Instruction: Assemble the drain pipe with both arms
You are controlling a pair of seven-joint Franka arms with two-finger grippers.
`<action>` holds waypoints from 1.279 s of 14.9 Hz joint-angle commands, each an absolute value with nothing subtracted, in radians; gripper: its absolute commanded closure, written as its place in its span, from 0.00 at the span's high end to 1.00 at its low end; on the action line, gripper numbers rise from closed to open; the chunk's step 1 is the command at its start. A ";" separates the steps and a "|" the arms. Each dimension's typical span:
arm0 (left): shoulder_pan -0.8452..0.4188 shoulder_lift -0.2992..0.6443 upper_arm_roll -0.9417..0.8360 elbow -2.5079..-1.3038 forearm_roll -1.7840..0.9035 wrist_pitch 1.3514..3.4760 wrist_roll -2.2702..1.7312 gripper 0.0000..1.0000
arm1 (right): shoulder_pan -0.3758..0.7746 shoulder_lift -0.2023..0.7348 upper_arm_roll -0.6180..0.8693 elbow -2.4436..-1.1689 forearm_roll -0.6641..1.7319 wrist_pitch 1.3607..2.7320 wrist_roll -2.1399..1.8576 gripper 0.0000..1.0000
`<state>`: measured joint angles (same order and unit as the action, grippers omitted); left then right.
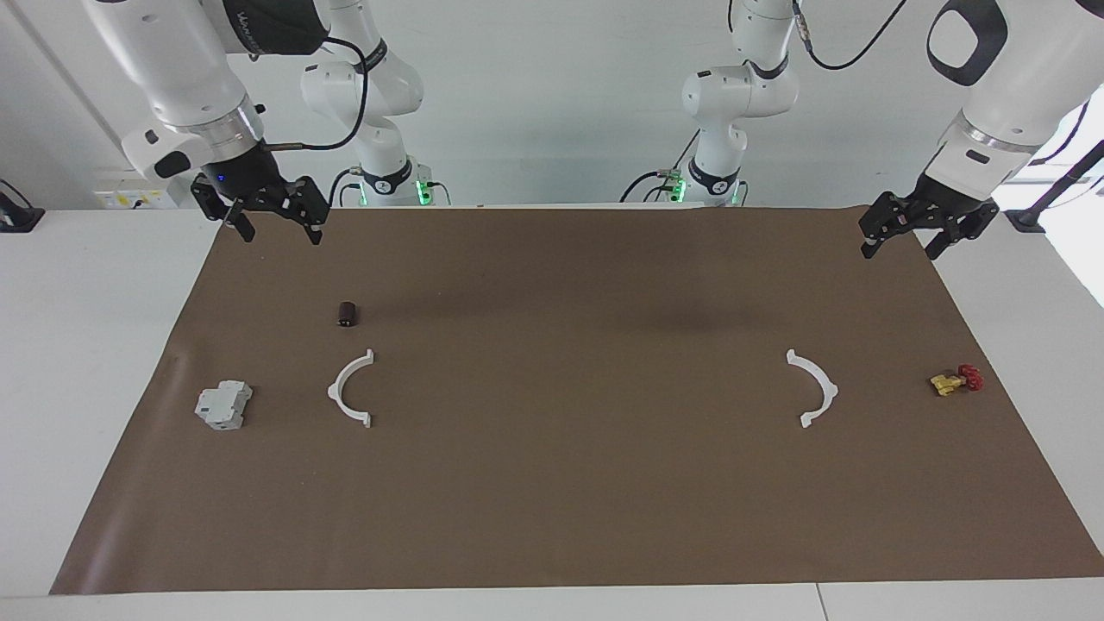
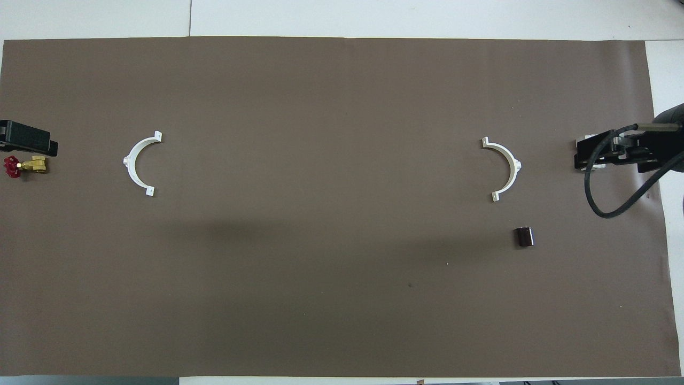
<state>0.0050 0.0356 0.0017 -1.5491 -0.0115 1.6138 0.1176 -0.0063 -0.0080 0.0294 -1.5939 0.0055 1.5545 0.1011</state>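
Note:
The drain pipe lies as two separate white half-circle arcs on the brown mat. One arc (image 1: 336, 392) (image 2: 514, 167) is toward the right arm's end. The other arc (image 1: 830, 390) (image 2: 130, 163) is toward the left arm's end, well apart from the first, and their open sides face each other. My right gripper (image 1: 280, 226) (image 2: 593, 155) hangs open and empty above the mat's side edge at its own end. My left gripper (image 1: 901, 244) (image 2: 26, 141) hangs open and empty above the mat's side edge at its own end. Neither touches an arc.
A grey boxy block (image 1: 223, 404) lies beside the arc at the right arm's end. A small dark cylinder (image 1: 348, 314) (image 2: 524, 237) lies nearer to the robots than that arc. A yellow valve with a red knob (image 1: 956, 380) (image 2: 24, 167) lies beside the other arc.

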 commanded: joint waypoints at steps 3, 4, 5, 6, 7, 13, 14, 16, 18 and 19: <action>-0.005 0.021 0.015 -1.555 -0.020 1.600 0.117 1.00 | -0.015 0.015 0.038 -1.635 0.011 1.643 -0.008 1.00; -0.005 0.023 0.015 -1.555 -0.020 1.600 0.118 1.00 | -0.015 0.044 0.038 -1.637 0.011 1.673 -0.008 1.00; -0.005 0.021 0.015 -1.555 -0.020 1.600 0.117 1.00 | -0.015 0.076 0.038 -1.644 0.009 1.718 -0.014 1.00; -0.005 0.023 0.015 -1.555 -0.020 1.600 0.117 1.00 | -0.017 0.107 0.038 -1.669 0.009 1.783 -0.018 1.00; -0.005 0.021 0.015 -1.555 -0.020 1.600 0.117 1.00 | -0.017 0.135 0.038 -1.699 0.009 1.858 -0.024 1.00; -0.005 0.021 0.015 -1.555 -0.020 1.600 0.117 1.00 | -0.028 0.195 0.038 -1.902 0.011 2.190 -0.176 1.00; -0.005 0.021 0.015 -1.555 -0.020 1.600 0.117 1.00 | -0.028 0.205 0.038 -1.928 0.011 2.228 -0.181 1.00; -0.005 0.023 0.015 -1.555 -0.020 1.600 0.117 1.00 | -0.028 0.221 0.037 -1.940 0.012 2.253 -0.204 1.00; -0.005 0.021 0.015 -1.555 -0.020 1.600 0.117 1.00 | -0.037 0.271 0.031 -1.947 0.012 2.308 -0.259 1.00; -0.005 0.021 0.015 -1.555 -0.020 1.600 0.117 1.00 | -0.046 0.284 0.029 -1.954 0.012 2.324 -0.297 1.00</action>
<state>0.0050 0.0356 0.0018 -1.5491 -0.0115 1.6135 0.1176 -0.0157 0.2562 0.0259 -1.9360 0.0063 2.2742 -0.2176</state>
